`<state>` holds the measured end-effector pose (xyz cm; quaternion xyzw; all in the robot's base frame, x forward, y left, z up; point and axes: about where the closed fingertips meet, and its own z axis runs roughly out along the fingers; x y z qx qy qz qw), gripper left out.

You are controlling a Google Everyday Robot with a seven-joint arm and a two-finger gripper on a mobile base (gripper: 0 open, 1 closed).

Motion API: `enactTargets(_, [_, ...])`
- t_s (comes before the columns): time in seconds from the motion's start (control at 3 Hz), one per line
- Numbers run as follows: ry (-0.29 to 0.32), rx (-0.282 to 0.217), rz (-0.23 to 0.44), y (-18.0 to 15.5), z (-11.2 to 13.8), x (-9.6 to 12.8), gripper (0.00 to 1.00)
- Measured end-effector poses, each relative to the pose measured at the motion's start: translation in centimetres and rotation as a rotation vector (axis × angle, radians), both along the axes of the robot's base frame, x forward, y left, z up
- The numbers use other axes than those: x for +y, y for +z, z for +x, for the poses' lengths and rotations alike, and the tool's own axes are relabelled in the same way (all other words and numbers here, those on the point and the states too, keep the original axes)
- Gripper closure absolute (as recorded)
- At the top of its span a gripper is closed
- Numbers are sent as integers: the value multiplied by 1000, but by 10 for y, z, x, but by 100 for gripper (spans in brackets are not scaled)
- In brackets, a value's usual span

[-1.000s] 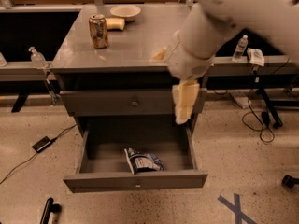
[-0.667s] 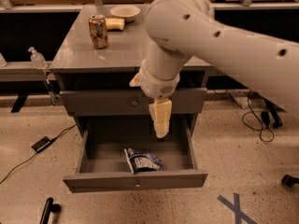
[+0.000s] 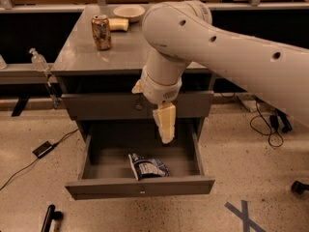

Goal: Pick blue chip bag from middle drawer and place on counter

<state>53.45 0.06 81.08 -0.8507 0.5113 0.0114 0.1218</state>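
The blue chip bag (image 3: 146,166) lies crinkled on the floor of the open middle drawer (image 3: 140,187), near its front panel and a little right of centre. My gripper (image 3: 165,124) hangs from the big white arm (image 3: 231,52) over the drawer, pointing down, above and slightly right of the bag and clear of it. The grey counter (image 3: 123,52) is the cabinet's top, behind and above the gripper.
An orange-brown soda can (image 3: 101,32) stands at the counter's back left. A white bowl (image 3: 129,11) and a pale yellow item (image 3: 118,24) sit at the back. The closed upper drawer front (image 3: 106,105) is above the open drawer. A clear bottle (image 3: 38,60) and floor cables are at left.
The arm has swung left and down, from the cabinet's right side to over the open drawer. The gripper now hangs closer to the bag. The bag has not moved.
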Motion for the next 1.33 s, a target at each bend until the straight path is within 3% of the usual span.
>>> enactTargets(0.33, [132,56,-178,-45,44,-25,0])
enactTargets(0.67, [259,121,-222,-89,79,-48,0])
enactTargets(1.0, [392,168,-180,-141,103,-58,0])
enactTargets(1.33, [504,167,-161,-164,110,-58,0])
